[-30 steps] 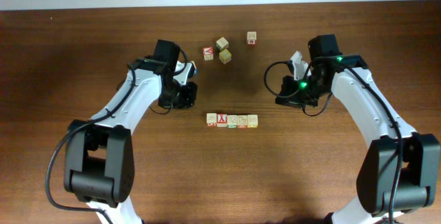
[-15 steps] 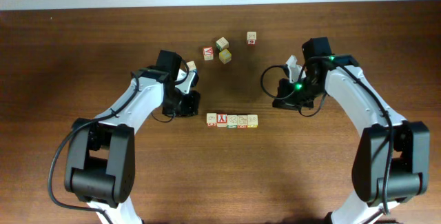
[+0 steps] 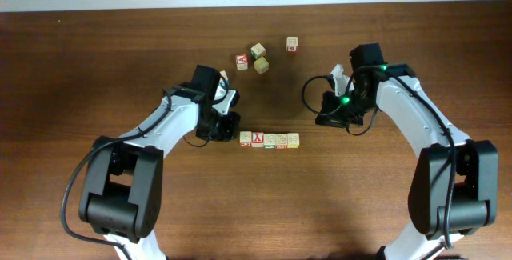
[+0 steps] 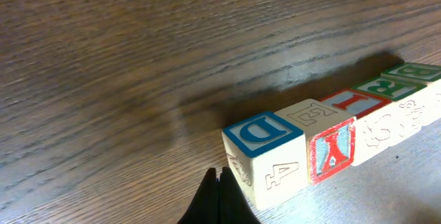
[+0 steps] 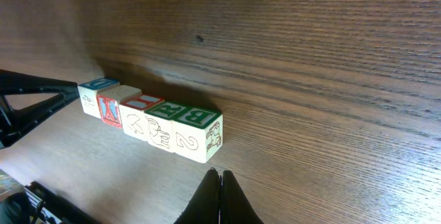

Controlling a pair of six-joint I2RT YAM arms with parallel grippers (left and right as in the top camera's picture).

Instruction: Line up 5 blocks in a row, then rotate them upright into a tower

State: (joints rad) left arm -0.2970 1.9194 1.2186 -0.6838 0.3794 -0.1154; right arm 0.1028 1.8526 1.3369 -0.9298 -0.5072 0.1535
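One dark brown wooden table (image 3: 96, 68), its grain running in long streaks, is carrying everything. Two white-and-black arms are reaching in, the left arm (image 3: 172, 120) from 8 o'clock and the right arm (image 3: 416, 112) from 4 o'clock.

The left gripper (image 4: 218, 196) is holding its thin black jaws pressed together on nothing, its tip sitting just beside the row's 9 o'clock end; contact cannot be judged. The right gripper (image 5: 220, 195) is likewise keeping its jaws closed and empty, hovering near the row's 3 o'clock end but apart from it.

Ten small cubes of pale wood are lying on the table. The five blocks (image 3: 270, 139) are sitting at the table's centre, side by side and touching in one straight row running 9 to 3 o'clock. Their tops are showing an unpainted embossed 4, a red Y and three unpainted embossed figures. Five loose cubes (image 3: 262, 66) are lying scattered at 12 o'clock, well apart from the row.
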